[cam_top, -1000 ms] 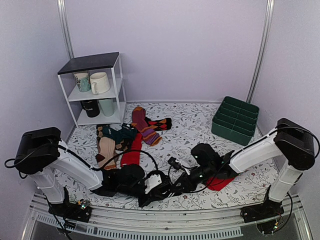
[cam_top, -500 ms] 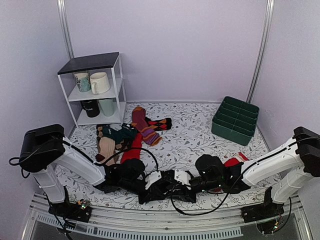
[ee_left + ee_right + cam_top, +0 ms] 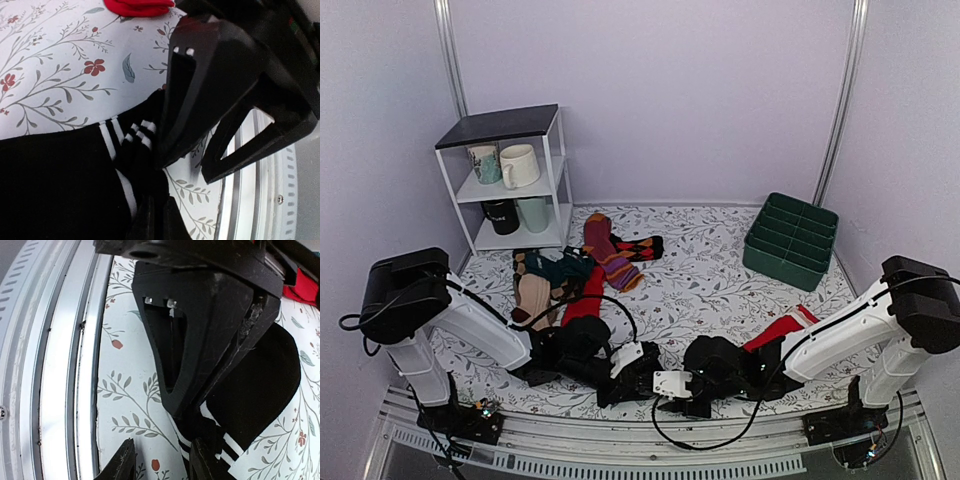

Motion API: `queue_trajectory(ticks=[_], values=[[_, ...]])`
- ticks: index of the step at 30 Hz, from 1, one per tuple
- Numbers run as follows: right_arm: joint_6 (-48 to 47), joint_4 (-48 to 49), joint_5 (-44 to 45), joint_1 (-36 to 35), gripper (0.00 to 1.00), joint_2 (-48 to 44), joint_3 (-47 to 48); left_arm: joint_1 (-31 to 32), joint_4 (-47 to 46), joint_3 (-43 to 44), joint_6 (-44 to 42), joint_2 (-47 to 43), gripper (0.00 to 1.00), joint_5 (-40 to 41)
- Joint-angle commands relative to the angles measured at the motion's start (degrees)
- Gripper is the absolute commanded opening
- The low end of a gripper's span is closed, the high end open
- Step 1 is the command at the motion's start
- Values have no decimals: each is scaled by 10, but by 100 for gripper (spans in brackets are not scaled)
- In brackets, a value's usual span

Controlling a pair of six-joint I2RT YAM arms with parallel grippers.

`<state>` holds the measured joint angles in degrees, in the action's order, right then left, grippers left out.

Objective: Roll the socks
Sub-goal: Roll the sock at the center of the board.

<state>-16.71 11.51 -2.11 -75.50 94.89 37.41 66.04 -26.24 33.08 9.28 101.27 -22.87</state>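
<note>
The black socks with thin white stripes on the cuff (image 3: 75, 175) lie at the table's near edge. My left gripper (image 3: 159, 214) is shut on the cuff fabric. My right gripper (image 3: 160, 460) is open right in front of it. Its right finger (image 3: 200, 460) touches the striped cuff (image 3: 220, 445), and the table top shows between its fingers. In the top view the two grippers meet, the left gripper (image 3: 638, 368) beside the right gripper (image 3: 658, 384). The socks (image 3: 610, 390) are mostly hidden under them there.
A red sock with a white cuff (image 3: 780, 328) lies beside the right arm. A pile of other socks (image 3: 570, 275) lies behind the left arm. A white shelf with mugs (image 3: 510, 180) stands back left and a green bin (image 3: 790, 240) back right. The metal rail (image 3: 60, 365) runs close by.
My right arm has moved toward the near edge, its gripper still beside the left one, uncovering the red sock. My left gripper has stayed on the socks.
</note>
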Motion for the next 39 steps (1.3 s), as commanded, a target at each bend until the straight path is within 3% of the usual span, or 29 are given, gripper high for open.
queue_trajectory(ticks=[1,18,25,32,39], values=[[-8,-21,74,-3,38,11,5,3,113,-20,-1,34,0,-5],[-26,4,71,-2,38,21,2,4,111,-20,-3,36,0,-4],[-44,42,90,-1,39,-31,-11,4,111,-20,-4,37,0,-6],[-54,31,-1,14,39,-69,-27,3,110,-21,-4,36,0,-5],[-59,27,-31,29,38,-52,-26,4,112,-18,-6,38,0,-7]])
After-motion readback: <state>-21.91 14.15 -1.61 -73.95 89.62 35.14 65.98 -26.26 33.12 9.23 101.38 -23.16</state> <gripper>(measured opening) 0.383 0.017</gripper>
